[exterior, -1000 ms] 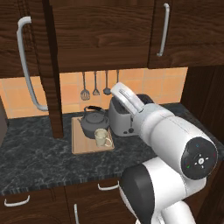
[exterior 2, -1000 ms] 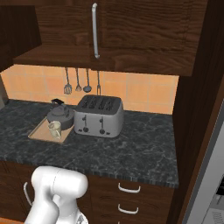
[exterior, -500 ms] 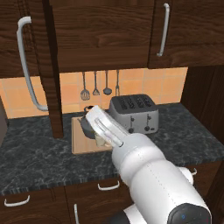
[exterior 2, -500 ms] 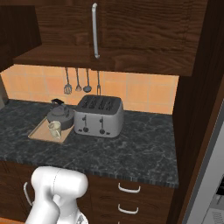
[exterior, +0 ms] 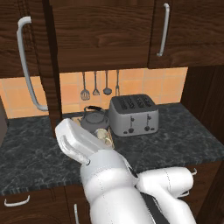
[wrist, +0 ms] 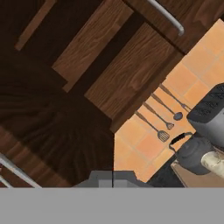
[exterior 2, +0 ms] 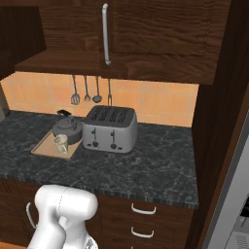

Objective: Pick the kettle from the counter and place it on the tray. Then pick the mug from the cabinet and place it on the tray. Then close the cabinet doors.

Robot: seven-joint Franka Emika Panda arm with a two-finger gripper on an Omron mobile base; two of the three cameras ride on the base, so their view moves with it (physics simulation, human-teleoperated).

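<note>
With my fingers pinched shut on nothing, and the kettle (exterior: 94,121) and mug (exterior: 101,134) already sitting on the tray (exterior 2: 44,148), I should press flat against the open cabinet door (exterior: 27,52) and swing it closed slowly.

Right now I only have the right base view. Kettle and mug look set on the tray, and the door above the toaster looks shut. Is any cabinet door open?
Observer: Yes. In the left base view the left cabinet door stands swung out over the counter, its long bar handle facing the camera.
Operator: Where am I reaching?
Observer: The arm lies low over the counter's front edge, left of the kettle, angled up toward that open door.
Operator: Is the tool carrying anything?
Observer: No. In the hand view the tool is shut with nothing between its tips, and dark wood panels are close ahead.
</note>
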